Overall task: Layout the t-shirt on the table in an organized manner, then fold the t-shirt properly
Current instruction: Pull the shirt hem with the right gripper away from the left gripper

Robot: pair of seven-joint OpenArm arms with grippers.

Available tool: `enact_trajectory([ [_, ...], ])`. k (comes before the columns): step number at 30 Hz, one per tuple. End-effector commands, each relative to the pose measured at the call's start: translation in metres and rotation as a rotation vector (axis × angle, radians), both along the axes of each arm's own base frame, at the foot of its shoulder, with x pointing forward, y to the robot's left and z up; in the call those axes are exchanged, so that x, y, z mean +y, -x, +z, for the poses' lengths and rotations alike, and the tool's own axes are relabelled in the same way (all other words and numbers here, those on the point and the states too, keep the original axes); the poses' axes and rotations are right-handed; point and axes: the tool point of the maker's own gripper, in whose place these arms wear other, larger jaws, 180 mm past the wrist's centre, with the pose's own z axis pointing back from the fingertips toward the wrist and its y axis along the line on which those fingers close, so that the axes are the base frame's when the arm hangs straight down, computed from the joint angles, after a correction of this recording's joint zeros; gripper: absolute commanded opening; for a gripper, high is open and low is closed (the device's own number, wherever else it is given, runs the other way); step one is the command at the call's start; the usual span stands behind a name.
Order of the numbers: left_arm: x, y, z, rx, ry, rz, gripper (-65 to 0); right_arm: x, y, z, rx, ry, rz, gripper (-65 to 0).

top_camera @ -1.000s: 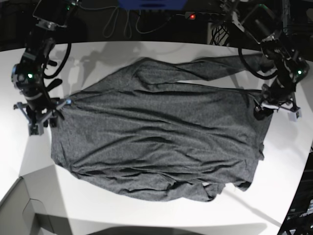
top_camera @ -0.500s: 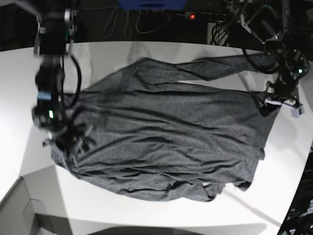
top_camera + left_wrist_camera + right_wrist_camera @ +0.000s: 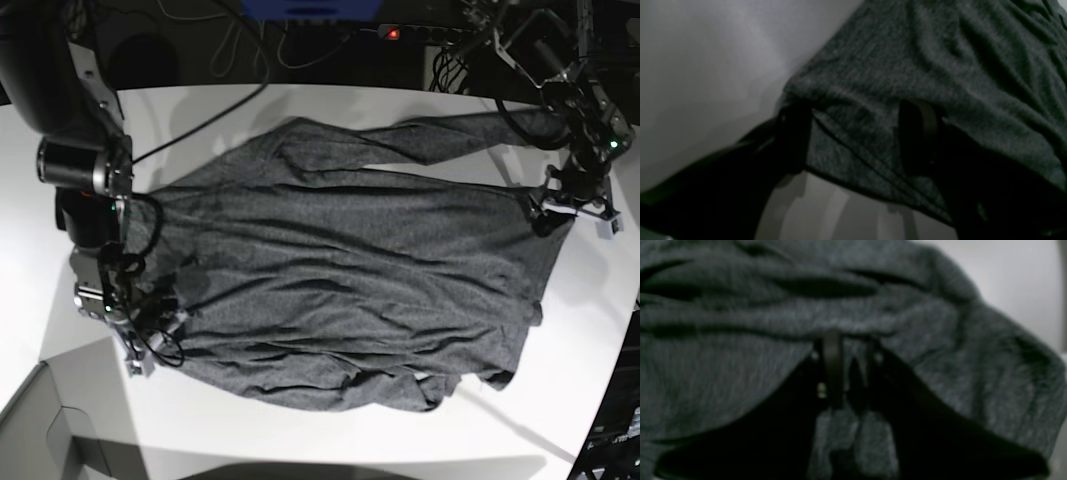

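The dark grey t-shirt [image 3: 340, 270] lies spread and wrinkled across the white table [image 3: 330, 105], with one sleeve stretched toward the back right. My right gripper [image 3: 130, 335] is down at the shirt's near-left corner. In the right wrist view its fingers [image 3: 831, 373] stand close together, and my right gripper is still closing over the t-shirt [image 3: 907, 306], with nothing pinched yet. My left gripper [image 3: 560, 215] sits at the shirt's right edge. The left wrist view shows my left gripper [image 3: 855, 133] open, its fingers wide apart, straddling the hem of the t-shirt [image 3: 923, 56].
A grey box corner [image 3: 60, 430] juts in at the bottom left, close to my right arm. Cables [image 3: 250, 40] and dark equipment run along the back. The table's curved edge [image 3: 610, 360] falls away on the right.
My right arm has swung from the shirt's left edge down to its near-left corner, and its fingers are drawing together over the cloth. The left arm has barely moved.
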Motion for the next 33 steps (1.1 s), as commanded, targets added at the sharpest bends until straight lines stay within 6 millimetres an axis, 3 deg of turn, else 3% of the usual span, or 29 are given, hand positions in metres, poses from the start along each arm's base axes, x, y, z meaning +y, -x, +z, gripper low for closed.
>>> enact_trajectory([
  [1,0.003,0.012,-0.01,0.071,-0.007,-0.003,-24.6,-0.008,-0.018,0.024,-0.066,0.006,-0.013,-60.9],
  [6,0.002,0.024,-0.019,0.103,-0.004,0.0,-24.6,-0.012,-0.011,0.009,-0.059,0.13,0.051,-64.8],
  [11,0.011,0.052,-0.042,0.189,0.014,0.005,-24.6,-0.064,-0.01,0.007,-0.104,0.281,-0.145,-65.0],
  [17,0.022,0.06,-0.05,0.208,0.013,0.019,-24.6,-0.085,-0.011,0.014,-0.131,0.346,-0.242,-65.0],
  [22,0.021,0.064,-0.051,0.213,0.011,0.011,-24.6,-0.072,-0.021,0.024,-0.212,0.345,-0.241,-64.9],
  [27,0.025,0.056,-0.035,0.17,-0.018,0.008,-24.6,-0.069,-0.03,0.04,-0.314,0.337,-0.239,-65.0],
  [33,0.036,0.025,0.029,-0.056,-0.042,0.04,-24.6,-0.058,-0.045,0.06,-0.369,0.32,-0.235,-65.0],
])
